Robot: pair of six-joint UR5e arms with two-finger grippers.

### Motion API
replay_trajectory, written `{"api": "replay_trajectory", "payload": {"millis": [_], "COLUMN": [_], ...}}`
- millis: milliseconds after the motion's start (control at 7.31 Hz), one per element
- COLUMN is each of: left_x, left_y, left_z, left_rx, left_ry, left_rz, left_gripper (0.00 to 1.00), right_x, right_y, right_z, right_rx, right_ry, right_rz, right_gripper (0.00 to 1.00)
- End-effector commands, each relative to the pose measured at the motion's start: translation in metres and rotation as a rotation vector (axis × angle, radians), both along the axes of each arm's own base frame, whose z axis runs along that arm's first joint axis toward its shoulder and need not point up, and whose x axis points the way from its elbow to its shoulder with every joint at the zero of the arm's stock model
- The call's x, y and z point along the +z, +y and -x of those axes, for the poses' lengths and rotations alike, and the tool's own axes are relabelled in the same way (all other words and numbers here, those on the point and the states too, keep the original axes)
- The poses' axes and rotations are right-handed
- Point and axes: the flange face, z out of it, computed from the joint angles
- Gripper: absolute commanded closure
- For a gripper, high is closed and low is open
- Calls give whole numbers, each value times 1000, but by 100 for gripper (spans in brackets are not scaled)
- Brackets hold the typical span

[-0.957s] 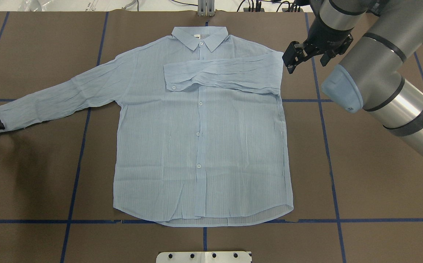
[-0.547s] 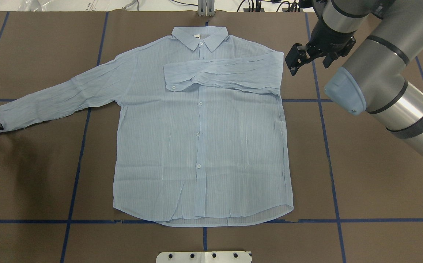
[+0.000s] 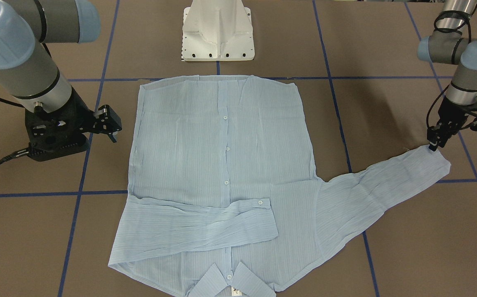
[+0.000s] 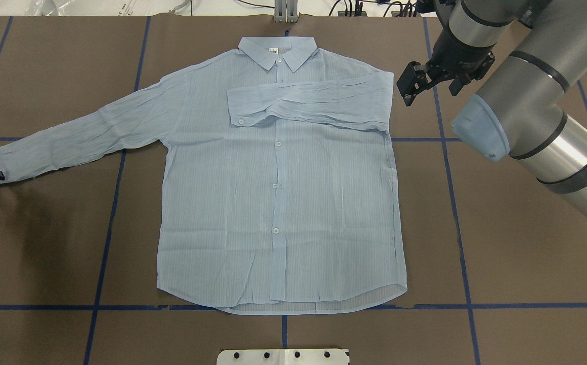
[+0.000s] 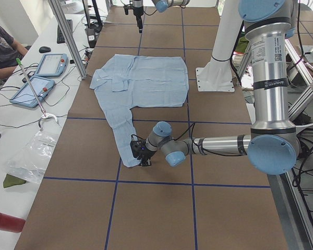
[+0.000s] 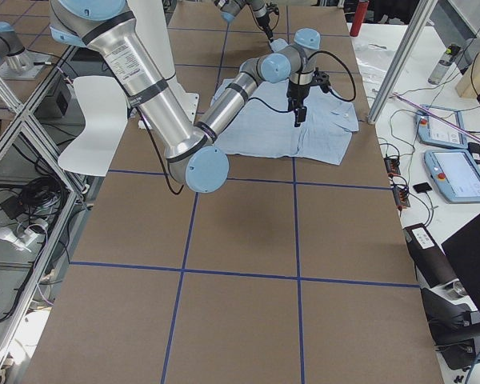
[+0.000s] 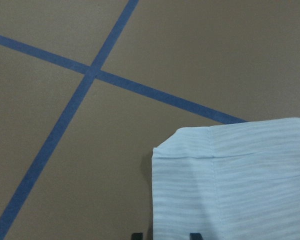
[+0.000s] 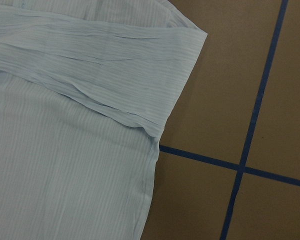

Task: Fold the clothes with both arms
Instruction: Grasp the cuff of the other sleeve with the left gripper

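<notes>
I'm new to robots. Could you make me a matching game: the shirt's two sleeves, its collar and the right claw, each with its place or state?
Pale-blue striped button-up shirt and gripper:
1. sleeve on the robot's right
2. sleeve on the robot's left
3. pointed collar
4. black two-finger right gripper

A. stretched flat on the brown table
B. open, beside the shoulder, off the cloth
C. folded across the chest
D. at the end farthest from the white pedestal

Pairs: 1-C, 2-A, 3-D, 4-B

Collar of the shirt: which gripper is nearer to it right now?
Right. The right gripper hovers just off the folded-sleeve shoulder, a short way from the collar; the left gripper is far off at the outstretched sleeve's cuff.
</notes>
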Motion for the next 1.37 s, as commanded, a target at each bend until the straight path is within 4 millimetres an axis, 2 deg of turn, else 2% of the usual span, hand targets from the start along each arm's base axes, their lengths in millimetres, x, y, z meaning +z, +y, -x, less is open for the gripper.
{"api": "replay_trajectory", "payload": {"millis": [0,273,410,684,820,1094,1230], "left_x": [1,0,0,-4,-7,-15,-39], "left_y": [1,1,1,0,0,-2,-5], "left_z": [-2,-2,-2,-3,-3,-4,-6], "left_rx": [4,4,3,3,5,12,15], "left_ry": [-4,-3,-2,2,8,18,24], "left_rz": [5,4,5,-1,-4,-16,-27], "left_gripper": [57,60,68,96,100,100,100], "right_x": [1,1,1,2,2,2,3], "right_y": [0,0,0,0,0,-1,3], "right_z": [0,-1,-1,-1,-2,-5,-11], "right_rx": [0,1,1,1,3,5,9], "right_ry": [1,0,0,1,1,0,-4], "right_rz": [1,0,0,1,1,3,-2], "right_gripper": [0,0,0,0,0,0,0]}}
